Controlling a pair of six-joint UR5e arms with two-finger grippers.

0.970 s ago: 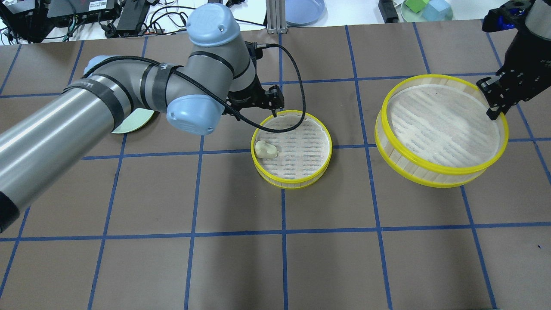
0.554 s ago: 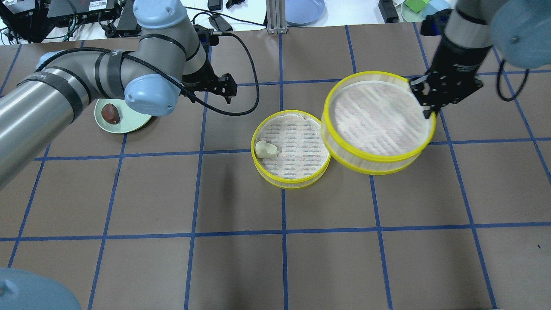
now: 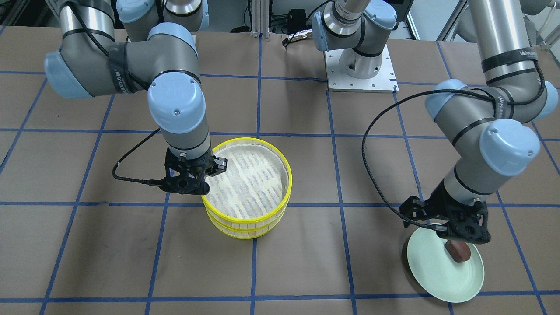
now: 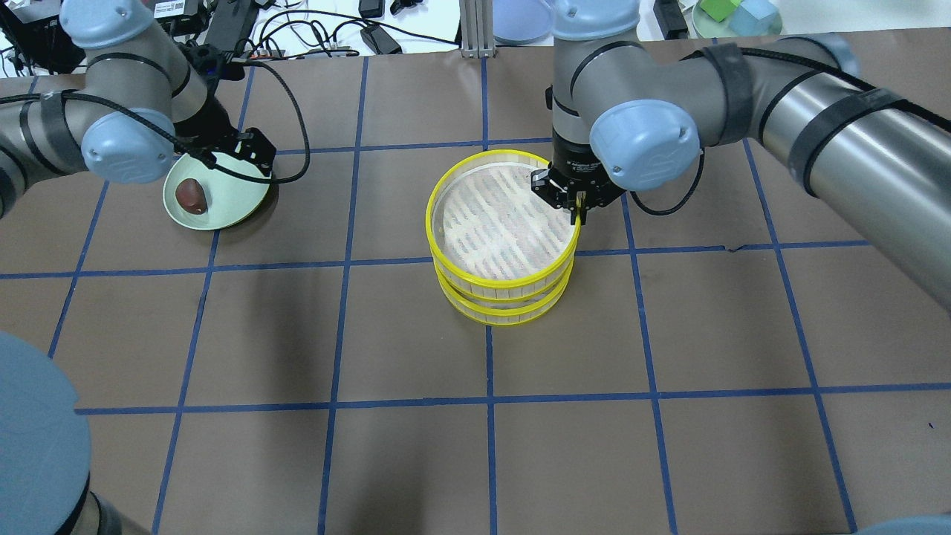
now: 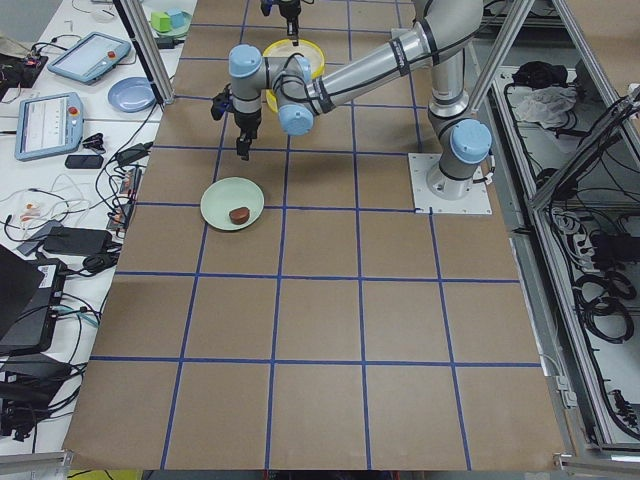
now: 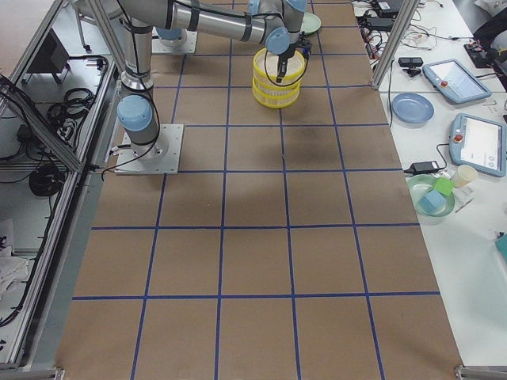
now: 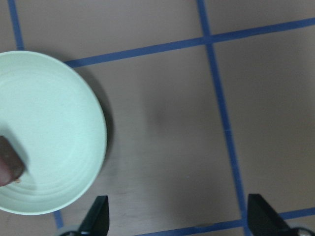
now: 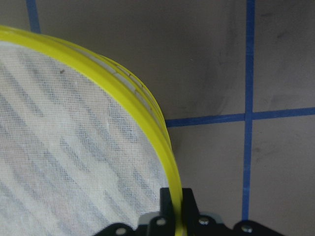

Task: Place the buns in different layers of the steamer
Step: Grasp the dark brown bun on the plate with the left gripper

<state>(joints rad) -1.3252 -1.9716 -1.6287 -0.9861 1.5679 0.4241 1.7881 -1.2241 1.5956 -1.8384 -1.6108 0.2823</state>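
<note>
The steamer stands at mid-table as two almost stacked tiers with yellow rims; it also shows in the front view. My right gripper is shut on the upper tier's rim, with the rim held between its jaws. The upper tier's floor is bare. The cream-white bun is hidden under that tier. The dark reddish-brown bun lies on a pale-green plate at the left. My left gripper is open and empty, above the plate's right rim, to the right of the brown bun.
Blue tape lines grid the brown table. Beyond the far edge lie cables, a blue plate and a bowl with coloured blocks. A post stands at the far edge.
My right gripper carried the upper tier left and is lowering it onto the lower tier, covering the cream-white bun. My left arm swung left to the plate.
</note>
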